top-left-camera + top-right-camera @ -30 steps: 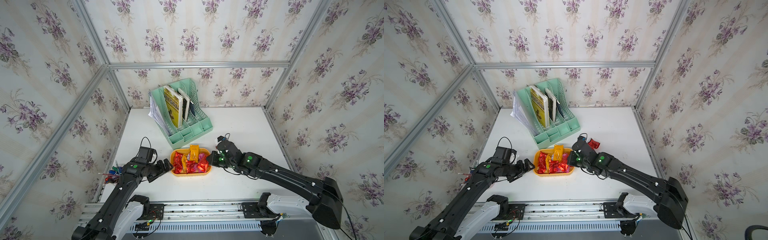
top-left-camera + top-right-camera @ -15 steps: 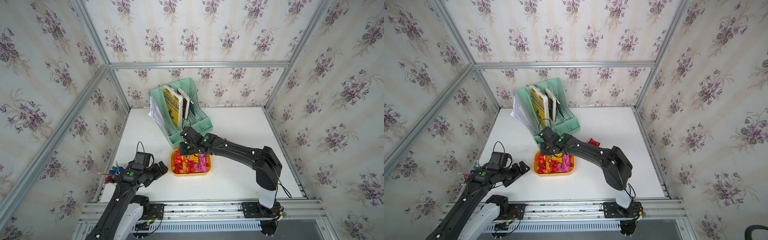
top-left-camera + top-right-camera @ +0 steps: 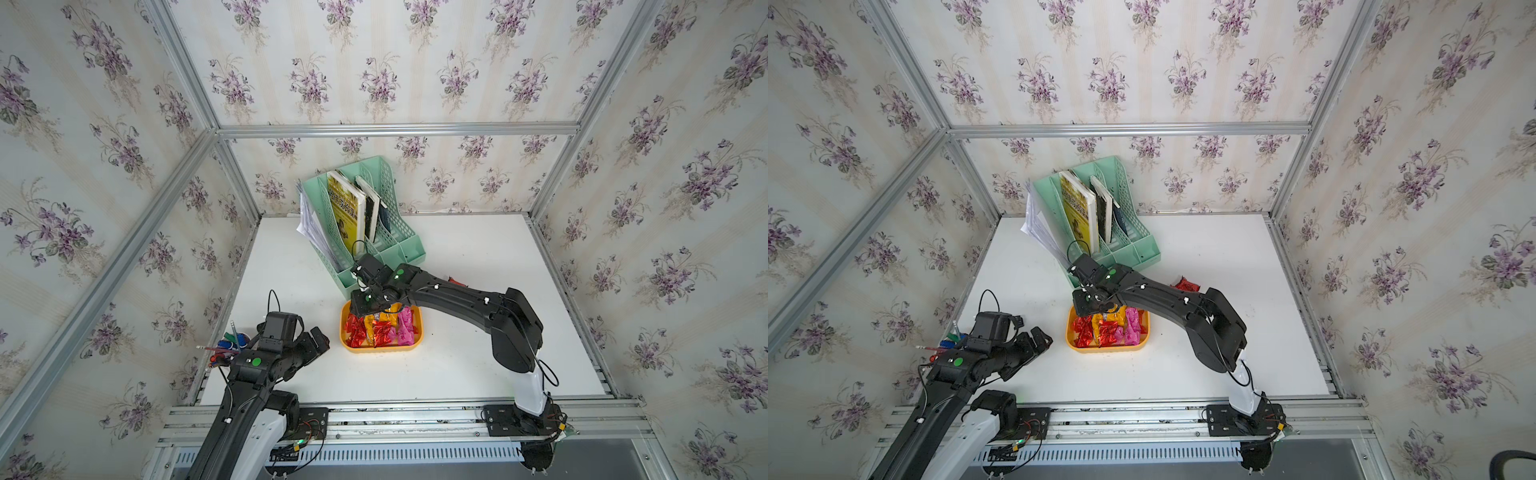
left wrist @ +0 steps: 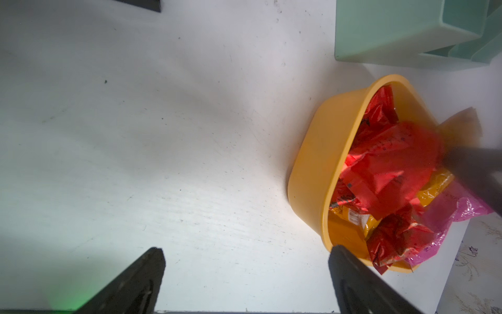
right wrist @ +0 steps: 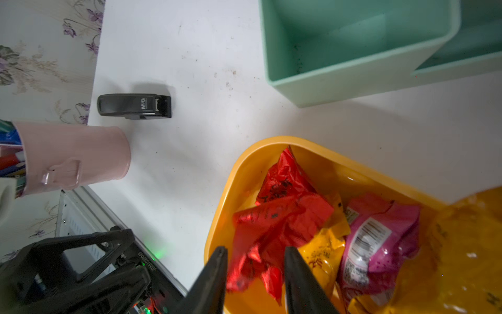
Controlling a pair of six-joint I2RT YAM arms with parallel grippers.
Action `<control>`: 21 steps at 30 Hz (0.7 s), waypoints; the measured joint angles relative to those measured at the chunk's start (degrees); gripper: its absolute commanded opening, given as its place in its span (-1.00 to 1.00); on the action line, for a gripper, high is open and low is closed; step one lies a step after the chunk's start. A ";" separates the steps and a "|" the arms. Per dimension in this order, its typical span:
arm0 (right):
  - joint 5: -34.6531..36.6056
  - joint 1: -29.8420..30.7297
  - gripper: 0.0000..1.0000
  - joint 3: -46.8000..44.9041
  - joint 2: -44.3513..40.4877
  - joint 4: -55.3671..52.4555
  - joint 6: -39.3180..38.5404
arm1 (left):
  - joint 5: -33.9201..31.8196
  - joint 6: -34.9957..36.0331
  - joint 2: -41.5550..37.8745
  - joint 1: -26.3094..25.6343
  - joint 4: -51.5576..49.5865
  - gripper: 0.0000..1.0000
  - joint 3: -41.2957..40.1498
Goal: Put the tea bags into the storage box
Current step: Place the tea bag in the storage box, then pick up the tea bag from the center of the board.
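Over the storage box [image 3: 382,350] hangs the right claw [image 5: 255,250], fingers parted, a blurred red sachet [image 5: 271,228] just below them. The tea bags [image 3: 384,330] are heaped inside, with one stray red tea bag [image 3: 1185,285] out on the counter [image 3: 478,249]. The left claw [image 4: 247,248] is spread wide and empty.

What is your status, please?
Left claw open. Right claw open over shallow orange plastic tray of foil sachets. One red foil sachet outside, behind arm.
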 measured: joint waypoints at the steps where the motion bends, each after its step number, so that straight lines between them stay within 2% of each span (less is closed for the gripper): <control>1: 0.04 -0.02 0.16 -0.70 -1.05 0.09 0.22 | 0.02 0.02 0.24 0.00 -0.07 0.98 0.07; 5: 0.61 -0.33 0.24 -4.90 -6.93 1.79 1.77 | 0.98 0.70 2.03 0.00 -0.04 0.98 1.07; 11: 5.86 -3.76 0.26 -15.63 -17.55 4.24 6.38 | 2.69 2.82 5.51 0.00 1.07 0.98 3.28; 13: 7.63 -6.03 0.27 -20.81 -21.79 4.94 8.48 | 3.34 3.30 7.15 0.00 2.05 0.98 3.98; 21: 13.07 -18.56 0.57 -43.17 -41.18 7.10 17.18 | 5.88 6.19 14.62 0.00 5.25 0.97 6.82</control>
